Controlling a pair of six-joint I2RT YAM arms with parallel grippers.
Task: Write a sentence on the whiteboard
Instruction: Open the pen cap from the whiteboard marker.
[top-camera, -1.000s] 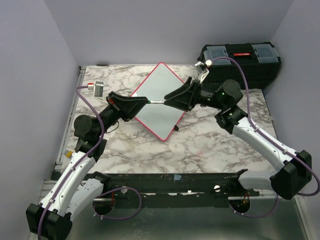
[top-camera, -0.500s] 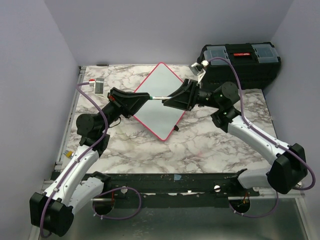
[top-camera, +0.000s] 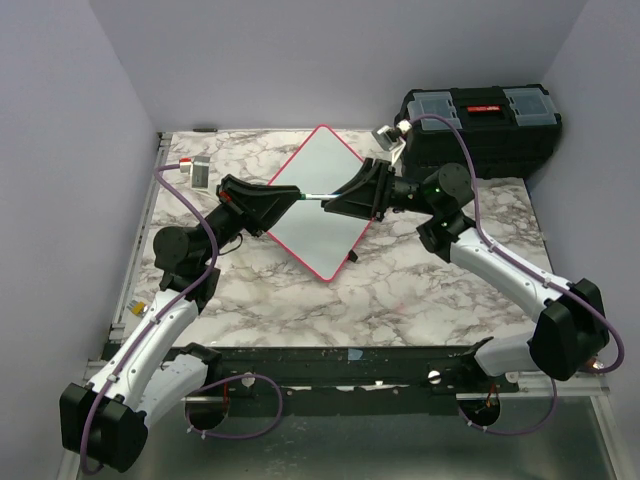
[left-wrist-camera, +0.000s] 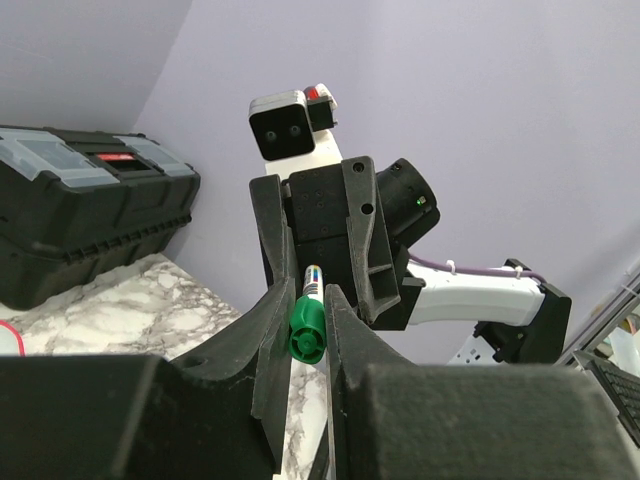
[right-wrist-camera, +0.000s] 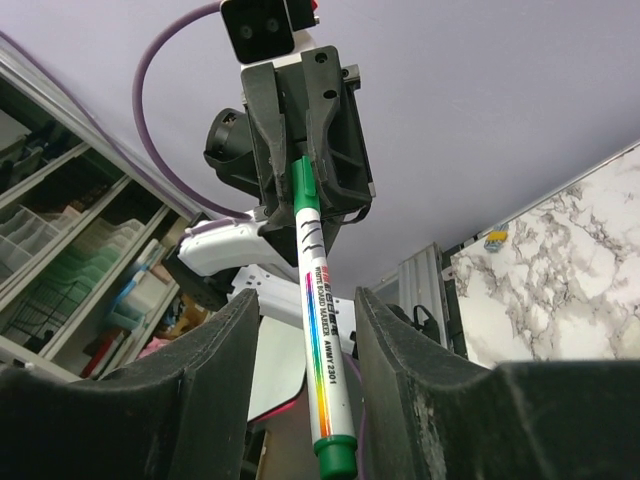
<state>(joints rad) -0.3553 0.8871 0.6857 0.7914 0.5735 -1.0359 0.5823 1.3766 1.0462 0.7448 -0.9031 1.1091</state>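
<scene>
The whiteboard (top-camera: 318, 232), white with a red-pink rim, lies cornerwise on the marble table; no sentence shows on it. Above it a white marker (top-camera: 312, 199) with green ends hangs level between my two grippers. My left gripper (top-camera: 295, 198) is shut on the marker's green end (left-wrist-camera: 306, 330), which fills the gap between its fingers. My right gripper (top-camera: 328, 203) faces it from the right. Its jaws stand on either side of the marker's barrel (right-wrist-camera: 318, 330) with a gap showing on both sides. A strip of the whiteboard (right-wrist-camera: 276, 362) shows below.
A black toolbox (top-camera: 480, 120) with clear lid compartments stands at the table's back right corner, also behind the right arm in the left wrist view (left-wrist-camera: 80, 220). Lilac walls close in the left, back and right. Marble table (top-camera: 420, 290) lies bare in front of the board.
The right gripper's jaws have narrowed around the marker's barrel and the right arm has edged left. The left arm shifted slightly at first, then held still, keeping its grip.
</scene>
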